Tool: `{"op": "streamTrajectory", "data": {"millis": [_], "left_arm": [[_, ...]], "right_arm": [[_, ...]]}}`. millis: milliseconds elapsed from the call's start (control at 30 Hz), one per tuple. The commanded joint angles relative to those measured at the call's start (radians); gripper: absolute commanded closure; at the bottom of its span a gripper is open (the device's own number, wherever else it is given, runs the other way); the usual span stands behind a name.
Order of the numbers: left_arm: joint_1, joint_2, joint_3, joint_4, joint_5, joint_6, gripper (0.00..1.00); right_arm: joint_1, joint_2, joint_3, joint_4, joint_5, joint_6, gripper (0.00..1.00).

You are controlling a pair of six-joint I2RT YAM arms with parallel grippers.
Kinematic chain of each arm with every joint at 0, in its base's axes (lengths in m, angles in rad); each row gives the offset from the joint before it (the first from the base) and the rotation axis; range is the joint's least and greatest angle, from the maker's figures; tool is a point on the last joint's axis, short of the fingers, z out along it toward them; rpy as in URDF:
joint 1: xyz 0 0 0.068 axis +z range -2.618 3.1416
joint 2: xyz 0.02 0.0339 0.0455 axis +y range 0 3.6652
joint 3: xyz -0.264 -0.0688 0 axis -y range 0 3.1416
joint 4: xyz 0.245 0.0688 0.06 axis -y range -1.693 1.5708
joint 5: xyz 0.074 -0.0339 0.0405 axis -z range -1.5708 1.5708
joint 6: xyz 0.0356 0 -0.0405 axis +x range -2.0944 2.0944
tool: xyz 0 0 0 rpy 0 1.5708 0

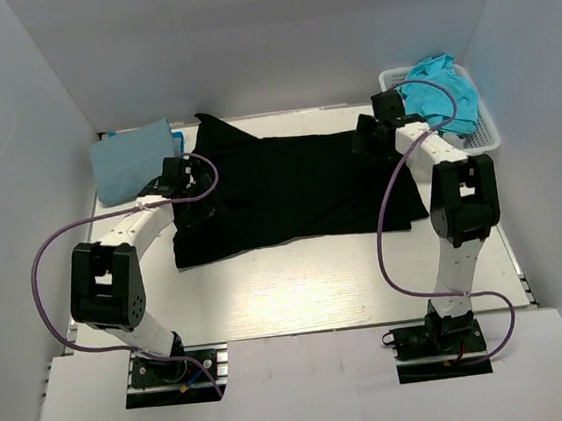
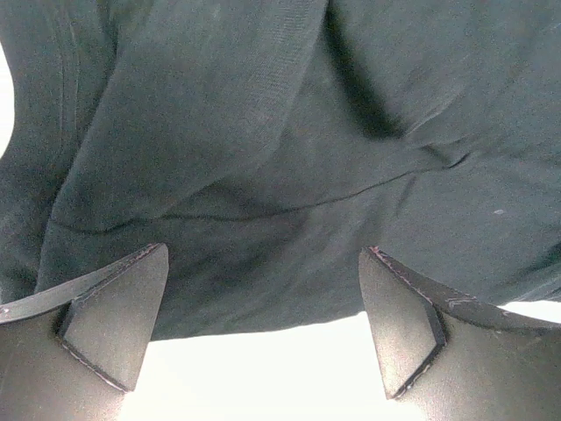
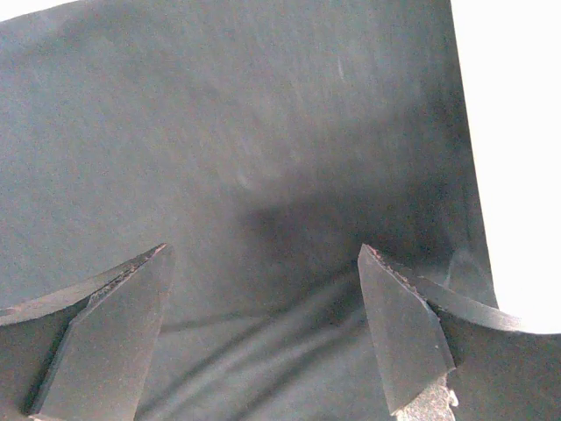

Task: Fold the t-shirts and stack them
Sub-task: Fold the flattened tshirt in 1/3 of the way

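The black t-shirt (image 1: 293,184) lies spread under both pairs of wide-open jaws.

Overhead; wrist close-ups on black t-shirt (image 1: 299,188)

One black t-shirt (image 1: 298,183), one light blue t-shirt (image 1: 133,161), one turquoise t-shirt (image 1: 440,93), one white basket (image 1: 490,134), two robot arms (image 1: 108,284) (image 1: 461,202)

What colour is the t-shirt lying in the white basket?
Bright turquoise. The t-shirt in the basket shows best in the top external view.
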Motion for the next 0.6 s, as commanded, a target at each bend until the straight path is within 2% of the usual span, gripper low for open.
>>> {"op": "streamTrajectory", "data": {"millis": [0, 200, 367, 567], "left_arm": [[0.005, -0.05, 0.058, 0.024, -0.006, 0.006, 0.0], [-0.006, -0.014, 0.032, 0.124, 0.045, -0.026, 0.0], [-0.006, 0.032, -0.061, 0.144, 0.069, -0.056, 0.0], [-0.006, 0.019, -0.174, 0.146, 0.042, -0.078, 0.0]], "right_arm": [[0.003, -0.105, -0.069, -0.063, -0.021, 0.023, 0.1], [0.003, -0.303, -0.394, 0.05, -0.104, 0.037, 0.1], [0.002, -0.291, -0.468, 0.046, -0.138, 0.034, 0.1], [-0.006, -0.3, -0.604, 0.069, -0.142, 0.04, 0.1]]}}
